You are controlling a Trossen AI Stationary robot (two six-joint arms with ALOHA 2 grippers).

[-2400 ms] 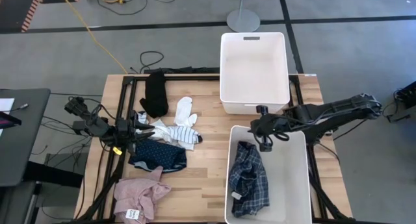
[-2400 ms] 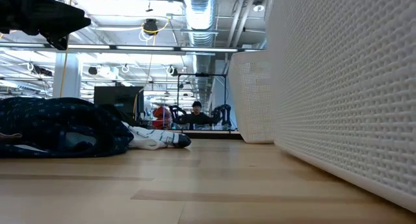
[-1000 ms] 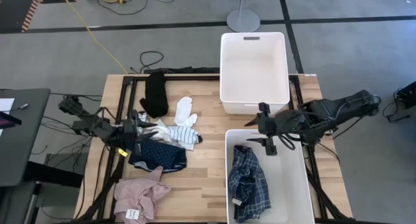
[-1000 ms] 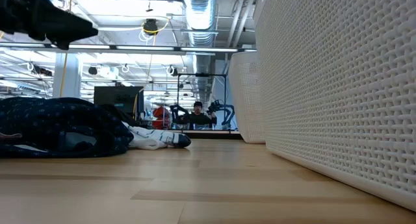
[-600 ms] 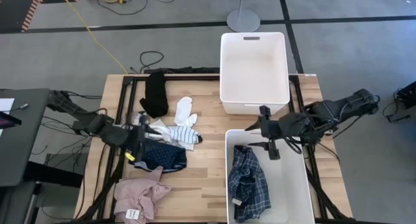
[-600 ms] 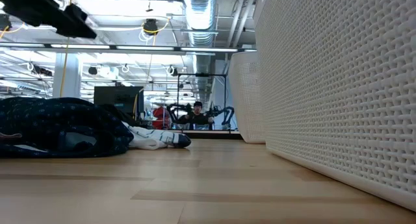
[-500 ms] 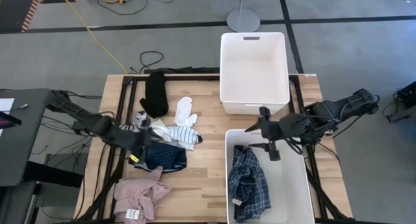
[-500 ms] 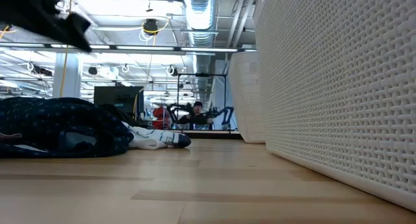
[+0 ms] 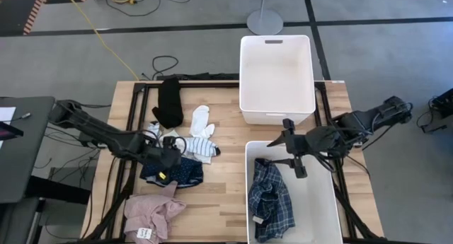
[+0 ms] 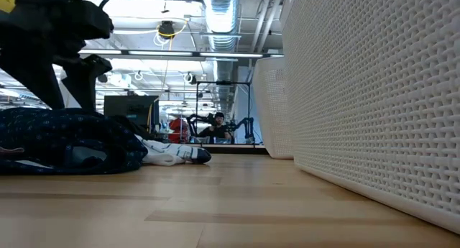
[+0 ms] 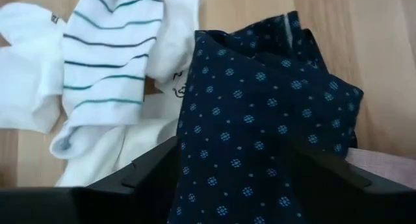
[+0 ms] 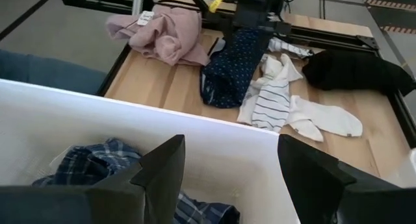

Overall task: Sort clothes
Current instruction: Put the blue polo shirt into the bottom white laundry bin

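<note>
Now left claw [image 9: 168, 161] straddles navy dotted piece [image 9: 180, 172].

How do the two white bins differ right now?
The near bin holds the blue plaid shirt; the far bin holds nothing visible. The near bin lies wholly on the table; the far bin overhangs its far edge. The right gripper hovers over the near bin, none over the far one. Both are white, rectangular, open-topped.
</note>
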